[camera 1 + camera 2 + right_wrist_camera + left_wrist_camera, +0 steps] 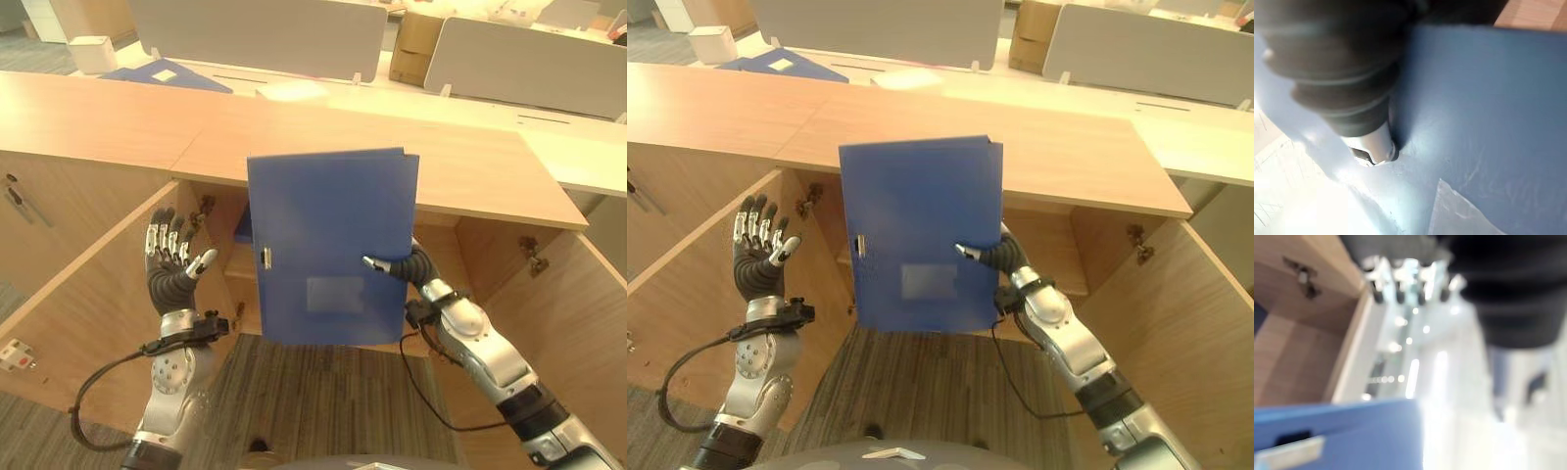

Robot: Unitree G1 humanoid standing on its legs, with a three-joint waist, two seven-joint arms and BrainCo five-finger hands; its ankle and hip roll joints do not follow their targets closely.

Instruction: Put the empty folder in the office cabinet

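**Blue folder held upright before the open cabinet**

The right hand point(407, 266) holds the blue folder point(331, 245) by its right edge, the thumb pressed across the front cover and the fingers behind it, so the hand is clamped on the folder. The folder stands upright and nearly square to the head camera, its top edge showing above the front edge of the wooden surface point(470, 166) that caps the cabinet point(88, 284). A small silver clasp point(265, 258) sits on the folder's left edge, and a pale rectangular label pocket point(334, 295) lies on the lower part of the cover. In the right wrist view the thumb tip point(1376, 149) bears down on the blue cover, with a corner of the clear pocket beside it.

The left hand point(174, 257) is raised to the left of the folder, apart from it, with its fingers straight and spread and holding nothing. It hangs in front of the open left cabinet door point(59, 323).

Both cabinet doors stand open, the right door point(578, 323) swung out past the right arm. Behind the folder the cabinet's inside shows as a shaded wooden compartment, with a bit of something blue point(243, 227) just past the folder's left edge. On the far side of the surface lie another blue folder point(171, 74) and a white box point(93, 54); a cardboard box point(415, 46) stands farther back between grey desk dividers.
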